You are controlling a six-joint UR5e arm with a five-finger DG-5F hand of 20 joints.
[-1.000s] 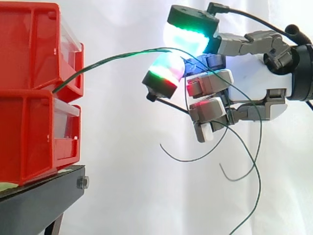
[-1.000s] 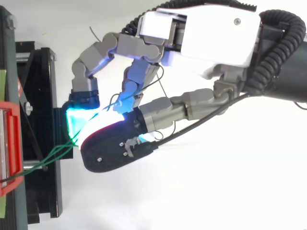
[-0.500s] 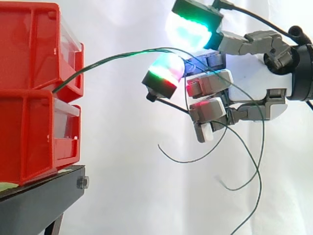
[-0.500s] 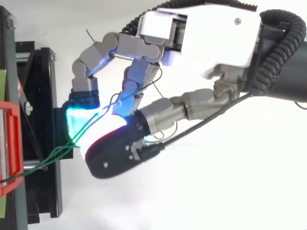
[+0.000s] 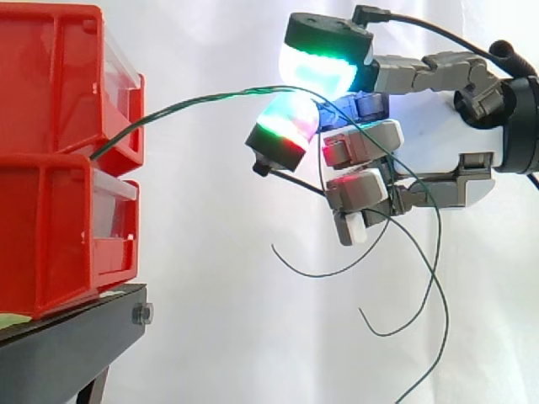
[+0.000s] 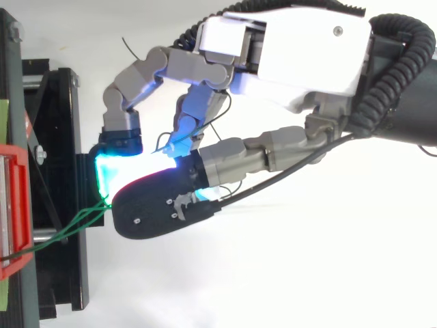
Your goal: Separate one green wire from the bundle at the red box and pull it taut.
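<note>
Thin green wires rise out of the lower red bin and arc right to my hand. There they run between the green-glowing thumb pad above and a curled fingertip below, which pinch them. Their loose ends hang in curls under the hand. In the top view the wires fan from the red bin and meet beneath the black thumb tip of the hand. How many strands lie in the pinch cannot be made out.
A second red bin sits on the first, both on a black stand at the left. A white curtain hangs behind, and there is open space below and to the right of the bins.
The thumb lifted off the fingertip half a second ago and has come back down onto the wires. The dangling wire ends have swung slightly. The arm stays in place.
</note>
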